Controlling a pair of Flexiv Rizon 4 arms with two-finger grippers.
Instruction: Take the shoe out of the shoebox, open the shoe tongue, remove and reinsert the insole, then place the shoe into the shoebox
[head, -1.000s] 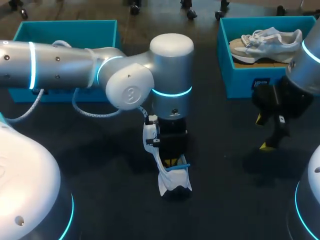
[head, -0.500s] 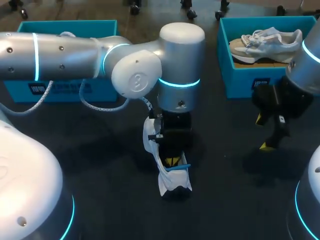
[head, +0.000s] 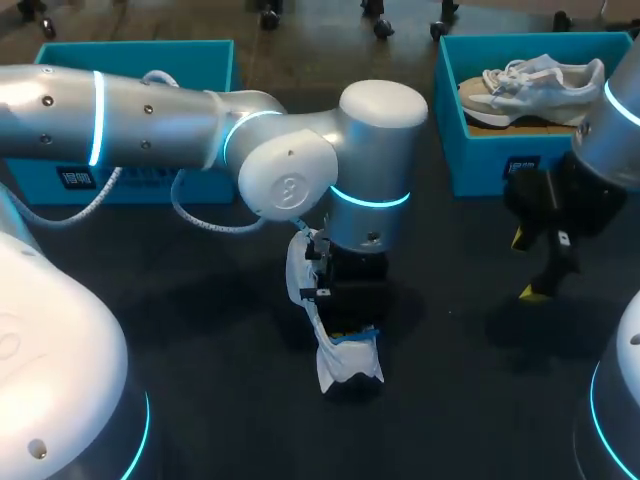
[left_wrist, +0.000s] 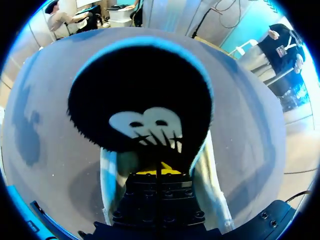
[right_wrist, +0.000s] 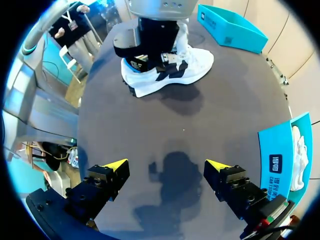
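A white shoe (head: 345, 368) with black side marks (right_wrist: 172, 69) stands on the dark table, mid-front. My left gripper (head: 345, 328) is lowered into its opening from above. In the left wrist view its yellow tips (left_wrist: 160, 172) are pressed together on the near edge of a black insole (left_wrist: 140, 97) with a blue rim and a white logo; the shoe's white walls (left_wrist: 112, 172) show on both sides. My right gripper (head: 527, 267) hangs above the table at the right, open and empty (right_wrist: 165, 167), well apart from the shoe.
A teal shoebox (head: 500, 160) at the back right holds a second pale shoe (head: 540, 82); it lies just beyond my right gripper (right_wrist: 280, 160). Another teal box (head: 130, 60) stands at the back left, behind my left arm (right_wrist: 230, 27).
My left arm's wrist has swung to the right, hiding more of the yellow tips and the insole's blue edge. The right arm has not moved.
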